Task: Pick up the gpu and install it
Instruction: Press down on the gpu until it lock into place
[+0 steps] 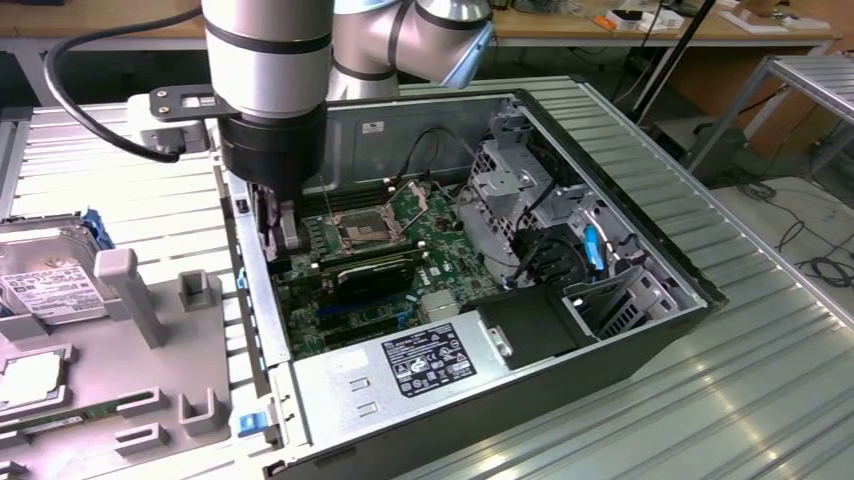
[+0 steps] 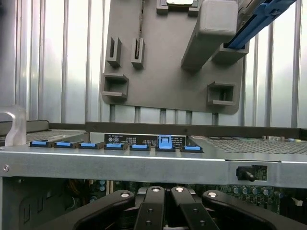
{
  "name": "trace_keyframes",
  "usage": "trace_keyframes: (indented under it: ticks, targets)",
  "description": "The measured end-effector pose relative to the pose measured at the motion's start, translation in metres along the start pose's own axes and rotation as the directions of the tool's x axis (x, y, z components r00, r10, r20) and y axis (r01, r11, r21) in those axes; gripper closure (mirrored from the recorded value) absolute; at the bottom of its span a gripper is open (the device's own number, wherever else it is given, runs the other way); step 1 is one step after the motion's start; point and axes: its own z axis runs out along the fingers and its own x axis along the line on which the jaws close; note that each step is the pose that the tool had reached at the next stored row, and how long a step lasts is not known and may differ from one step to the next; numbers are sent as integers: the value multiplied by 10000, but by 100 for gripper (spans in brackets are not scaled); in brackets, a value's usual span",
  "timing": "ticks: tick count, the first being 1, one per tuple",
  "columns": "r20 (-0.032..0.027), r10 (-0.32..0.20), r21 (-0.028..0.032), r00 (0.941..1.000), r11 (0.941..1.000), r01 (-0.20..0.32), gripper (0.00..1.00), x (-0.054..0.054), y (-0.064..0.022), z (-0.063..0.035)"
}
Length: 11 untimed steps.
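A: gpu is seen standing on edge on the motherboard, mid-case; the seating step is judged to be in hand.
B: gripper is placed at the card's end on the exterior view's left, beside the case wall; jaws clenched; a grip on the card can't be confirmed; a straight, even press is judged to be needed next.

Silver-grey arm, black cable, black tool

Exterior view overlooks the case from above — wrist view hugs its rim.
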Motion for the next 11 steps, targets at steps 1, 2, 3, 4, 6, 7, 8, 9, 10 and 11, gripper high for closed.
trace_keyframes:
  ticks: [1,2,3,4,6,7,8,9,10,11]
  targets:
    - [-1,0,0,10000,10000,0,89,0,0,0]
    - [0,0,1,10000,10000,0,89,0,0,1]
    - [1,0,2,10000,10000,0,89,0,0,2]
    - [2,0,2,10000,10000,0,89,0,0,2]
    - [-1,0,1,10000,10000,0,89,0,0,5]
    - [-7,0,-1,10000,10000,0,89,0,-1,10]
    - [-11,1,-1,10000,10000,-1,89,-1,-1,14]
    - [-22,1,-2,10000,10000,-1,89,-1,-1,26]
    - [-30,1,-2,10000,10000,-1,89,-2,-2,35]
    - [-32,2,-1,10000,10000,-2,89,-2,-2,38]
